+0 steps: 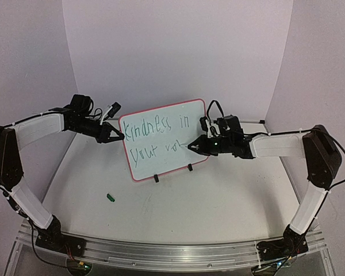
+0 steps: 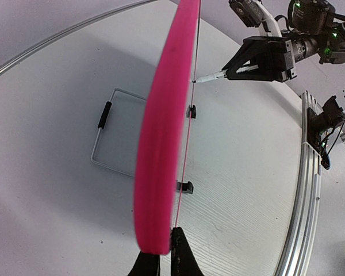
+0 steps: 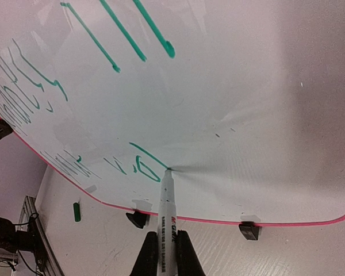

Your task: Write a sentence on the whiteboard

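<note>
The whiteboard [image 1: 171, 150] stands on two black feet [image 3: 250, 231] at the middle of the white table [image 1: 218, 201]. Its writing face is turned toward the arm bases, and the board is rotated so that its right end sits higher in the overhead view. The frame [image 2: 158, 144] reads red from above and bright pink edge-on in the left wrist view. A wire stand [image 2: 112, 135] lies on the table behind the board.

The left gripper [image 1: 119, 137] has its jaws clamped on the board's left edge. In the left wrist view both fingers [image 2: 181, 259] press the frame between them.

The right gripper [image 1: 191, 147] has its jaws closed on a white-barrelled marker [image 3: 165, 213]. The marker's tip touches the board face in the lower row of writing.

The sentence [image 1: 155, 129] is in green marker in two rows. The upper row reads "Kindness in". The lower row begins "your", followed by a few strokes that are too uneven to read with confidence.

A small green object [image 1: 110, 197], possibly the marker's cap, lies on the table in front of the board's left end and well apart from it.
</note>
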Tool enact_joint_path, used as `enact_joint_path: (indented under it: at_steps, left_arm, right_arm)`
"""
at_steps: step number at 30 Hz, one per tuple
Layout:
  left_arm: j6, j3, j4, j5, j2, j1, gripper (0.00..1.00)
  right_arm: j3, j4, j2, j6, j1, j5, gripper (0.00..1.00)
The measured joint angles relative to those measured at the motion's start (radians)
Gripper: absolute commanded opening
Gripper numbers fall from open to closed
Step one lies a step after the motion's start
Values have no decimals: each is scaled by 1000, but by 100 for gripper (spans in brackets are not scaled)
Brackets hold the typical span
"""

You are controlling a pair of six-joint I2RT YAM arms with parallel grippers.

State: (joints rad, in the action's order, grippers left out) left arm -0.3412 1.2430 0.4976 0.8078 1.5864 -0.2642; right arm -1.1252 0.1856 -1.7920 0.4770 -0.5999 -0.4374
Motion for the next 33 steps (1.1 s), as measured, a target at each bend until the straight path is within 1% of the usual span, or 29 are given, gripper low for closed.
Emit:
enact_joint_path:
  at_steps: [11, 33]
  left_arm:
    - [0, 0, 0, 0, 0, 0, 0]
    - [0, 0, 0, 0, 0, -1, 0]
  right_arm:
    - [-8, 11, 32, 8, 0, 10, 0]
    - [-10, 13, 26, 26, 6, 19, 0]
